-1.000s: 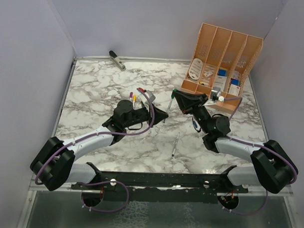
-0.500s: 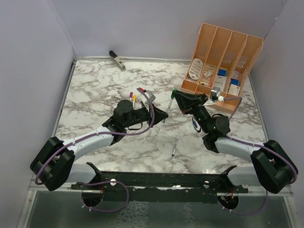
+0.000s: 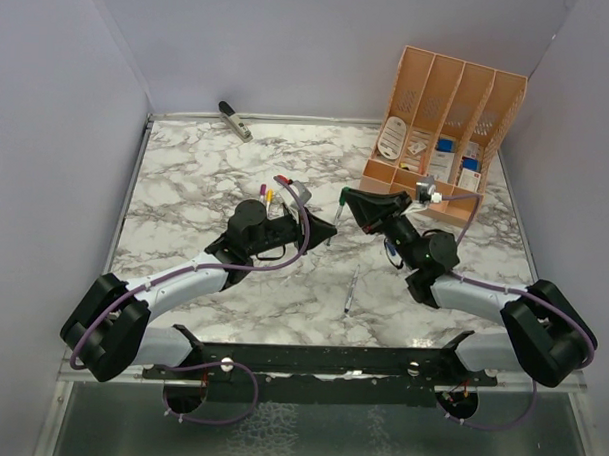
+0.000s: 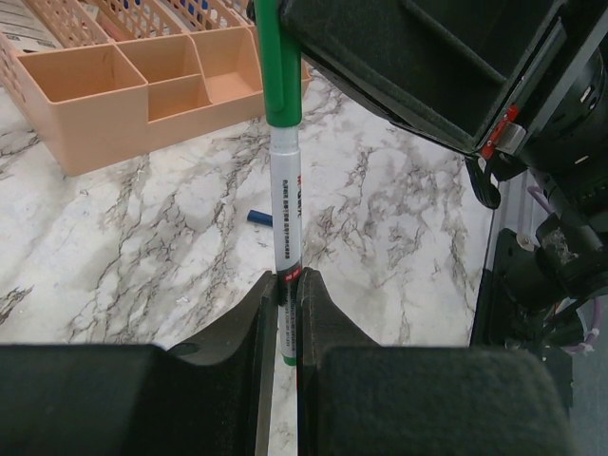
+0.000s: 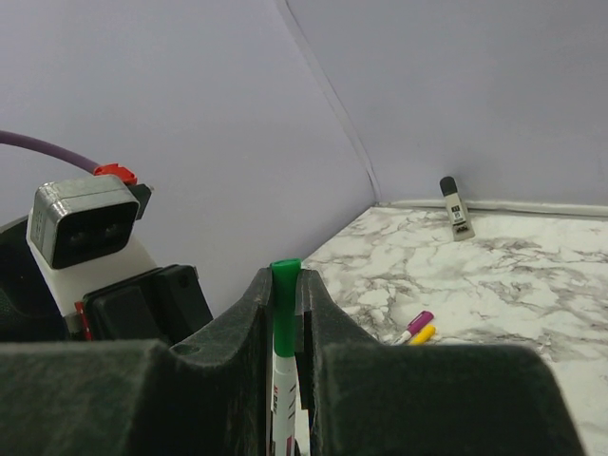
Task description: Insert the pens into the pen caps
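Observation:
My left gripper (image 3: 330, 228) (image 4: 287, 285) is shut on the lower barrel of the green pen (image 4: 285, 204), a white-silver marker with a green tail. My right gripper (image 3: 349, 200) (image 5: 285, 282) is shut on the green cap (image 5: 285, 296), which sits over the pen's tip (image 4: 276, 66). Both grippers meet above the table's middle, with the pen (image 3: 338, 215) between them. Purple- and yellow-capped pens (image 5: 416, 326) lie side by side on the table (image 3: 267, 196). Another thin pen (image 3: 350, 290) lies in front. A blue cap (image 4: 258, 218) lies on the marble.
An orange desk organizer (image 3: 443, 118) with small items stands at the back right, close behind my right gripper. A grey-white tube with a black cap lies at the back left by the wall. Purple walls enclose the marble table (image 3: 186, 184).
My right gripper has moved a little left toward the left gripper, bringing the green cap along the pen. The left arm has stayed still.

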